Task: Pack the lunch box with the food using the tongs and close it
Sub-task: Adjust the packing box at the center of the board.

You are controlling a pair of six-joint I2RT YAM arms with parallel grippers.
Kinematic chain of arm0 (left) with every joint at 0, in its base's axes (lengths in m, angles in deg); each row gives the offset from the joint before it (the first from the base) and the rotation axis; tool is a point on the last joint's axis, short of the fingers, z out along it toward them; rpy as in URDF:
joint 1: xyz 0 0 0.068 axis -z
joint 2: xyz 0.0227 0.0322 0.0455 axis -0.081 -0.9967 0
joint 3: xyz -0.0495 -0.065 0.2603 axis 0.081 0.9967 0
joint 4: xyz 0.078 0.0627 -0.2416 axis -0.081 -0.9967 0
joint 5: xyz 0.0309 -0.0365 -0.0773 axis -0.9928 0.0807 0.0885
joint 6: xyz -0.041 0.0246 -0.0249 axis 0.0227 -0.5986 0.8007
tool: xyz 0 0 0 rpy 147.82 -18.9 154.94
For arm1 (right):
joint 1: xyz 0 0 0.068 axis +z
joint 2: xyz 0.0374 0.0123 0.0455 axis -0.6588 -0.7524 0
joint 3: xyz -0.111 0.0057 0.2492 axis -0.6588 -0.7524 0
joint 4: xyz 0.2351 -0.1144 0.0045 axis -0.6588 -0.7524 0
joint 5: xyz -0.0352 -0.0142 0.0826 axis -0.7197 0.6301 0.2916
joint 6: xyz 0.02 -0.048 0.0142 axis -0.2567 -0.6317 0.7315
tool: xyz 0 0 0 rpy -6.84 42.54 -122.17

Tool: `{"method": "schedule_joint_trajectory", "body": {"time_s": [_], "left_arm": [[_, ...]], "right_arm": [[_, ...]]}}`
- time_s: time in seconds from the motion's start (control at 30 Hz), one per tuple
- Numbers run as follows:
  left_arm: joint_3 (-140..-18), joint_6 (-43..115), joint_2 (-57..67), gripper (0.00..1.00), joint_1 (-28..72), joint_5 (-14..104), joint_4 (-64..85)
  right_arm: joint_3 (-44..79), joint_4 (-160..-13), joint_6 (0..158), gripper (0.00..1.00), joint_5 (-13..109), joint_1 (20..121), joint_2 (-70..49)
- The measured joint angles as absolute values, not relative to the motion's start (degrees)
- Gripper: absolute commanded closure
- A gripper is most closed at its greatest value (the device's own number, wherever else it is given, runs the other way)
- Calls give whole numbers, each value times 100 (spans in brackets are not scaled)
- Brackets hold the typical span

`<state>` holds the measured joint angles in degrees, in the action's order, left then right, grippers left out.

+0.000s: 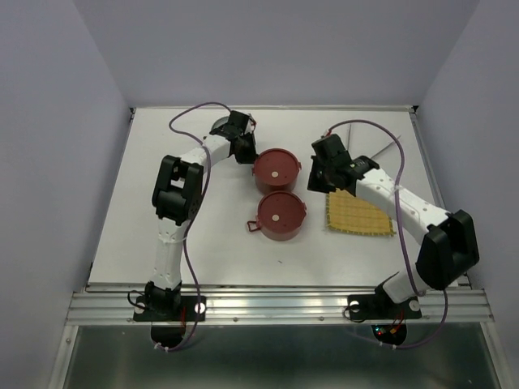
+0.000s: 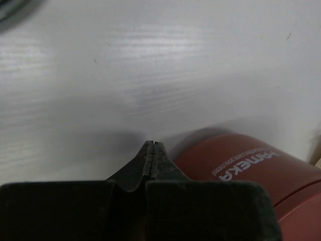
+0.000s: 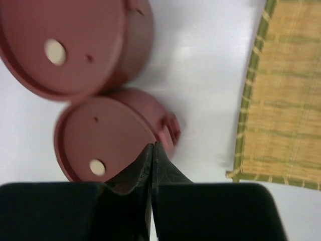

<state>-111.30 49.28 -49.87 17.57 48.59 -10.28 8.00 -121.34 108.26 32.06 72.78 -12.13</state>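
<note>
the lunch box sits in two pieces at the middle of the top view. there is an upper bowl [image 1: 276,169], round, dark red, with a flat lid and a pale centre dot, and a lower bowl [image 1: 280,217] of the same make just below it. the two are close together, and we cannot tell whether they touch. both have their lids on.

the left gripper [image 1: 246,154] is just beside the upper bowl's upper-left rim, and the right gripper [image 1: 316,178] is near its right side. that puts the right gripper between the bowl and the yellow woven mat [image 1: 359,214] at centre right. so the upper bowl lies between the two tools, to the right of the left one and to the left of the right one. the left looks slightly nearer.

in the left wrist view the left gripper [image 2: 152,145] has its fingers pressed together on nothing, with the red bowl wall [image 2: 251,170] at lower right of the frame. in the right wrist view the right gripper [image 3: 152,148] is likewise closed and empty, above a lidded bowl [image 3: 110,135], with the mat [image 3: 286,95] at the right edge.

we see the tongs lying open at the upper right of the top view and no food in any view, and the mat looks bare. we judge the packing done, and what remains may be stacking one bowl on the other.
</note>
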Motion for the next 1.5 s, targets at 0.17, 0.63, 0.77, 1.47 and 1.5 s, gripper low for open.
{"method": "schedule_joint_trajectory", "body": {"time_s": [0.17,0.63,0.77,1.47,1.5], "left_arm": [[-10332,4943,-4600,100,1851,4969,-840],[-9963,4914,-4298,100,1862,4958,-754],[-9963,4890,-4298,100,1860,4934,-765],[-10247,4807,-4259,100,1772,4628,-982],[-10253,4805,-4259,100,1761,4628,-993]], "right_arm": [[2145,-12169,10583,99,3003,7278,-2286],[4289,-12587,10144,99,2611,7278,-4380],[4433,-12558,10117,99,2544,7278,-4634],[5189,-12891,9877,99,2758,7562,-4579],[5251,-12886,9877,99,2775,7617,-4592]]}}
